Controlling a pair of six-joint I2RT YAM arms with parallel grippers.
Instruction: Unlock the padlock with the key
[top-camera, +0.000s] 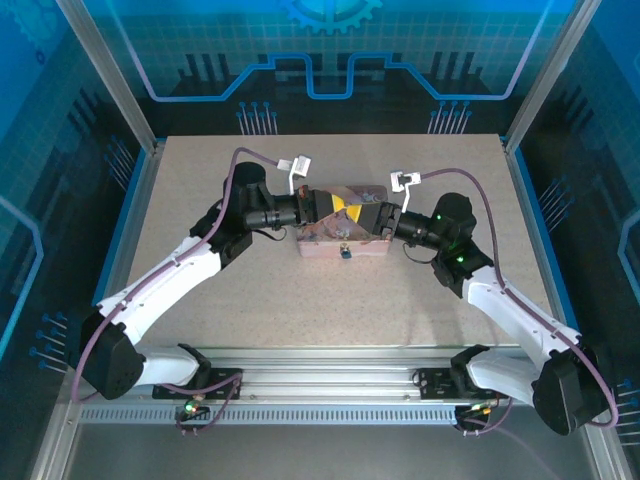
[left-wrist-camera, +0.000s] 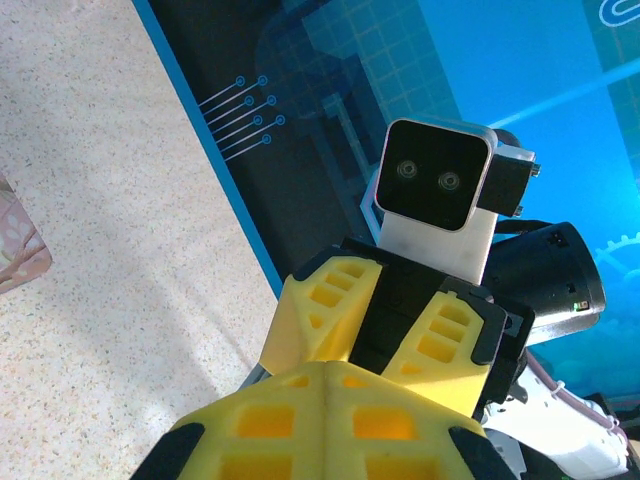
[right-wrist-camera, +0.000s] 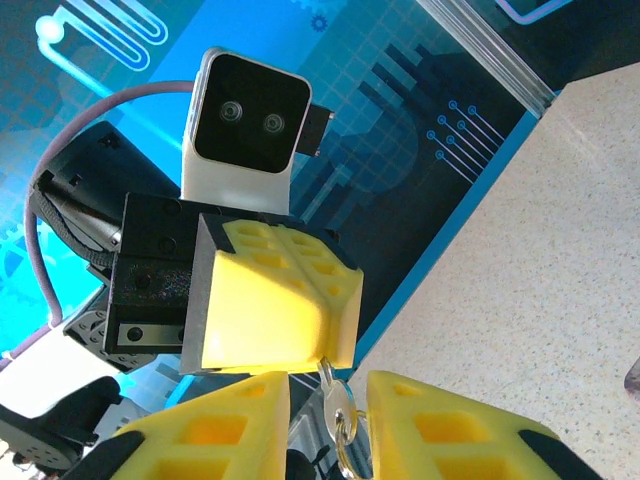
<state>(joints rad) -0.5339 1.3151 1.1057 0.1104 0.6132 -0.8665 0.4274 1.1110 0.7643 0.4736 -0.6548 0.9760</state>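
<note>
The small silver key (right-wrist-camera: 342, 405) with its ring hangs between the two grippers above the pink tin. My left gripper (right-wrist-camera: 322, 352) is shut on the key's blade tip; its closed yellow fingertips (left-wrist-camera: 327, 368) hide the key in the left wrist view. My right gripper (right-wrist-camera: 328, 388) is open, one finger on each side of the key's head with a gap on both sides. From above, the left gripper (top-camera: 347, 207) and right gripper (top-camera: 372, 213) meet tip to tip. The tiny dark padlock (top-camera: 343, 251) with a bluish glint hangs at the tin's front, below them.
The pink picture tin (top-camera: 312, 238) lies at the table's middle under both wrists; a corner of the tin (left-wrist-camera: 15, 250) is at the left edge of the left wrist view. Blue walls and aluminium posts (top-camera: 108, 70) ring the speckled table (top-camera: 200, 290).
</note>
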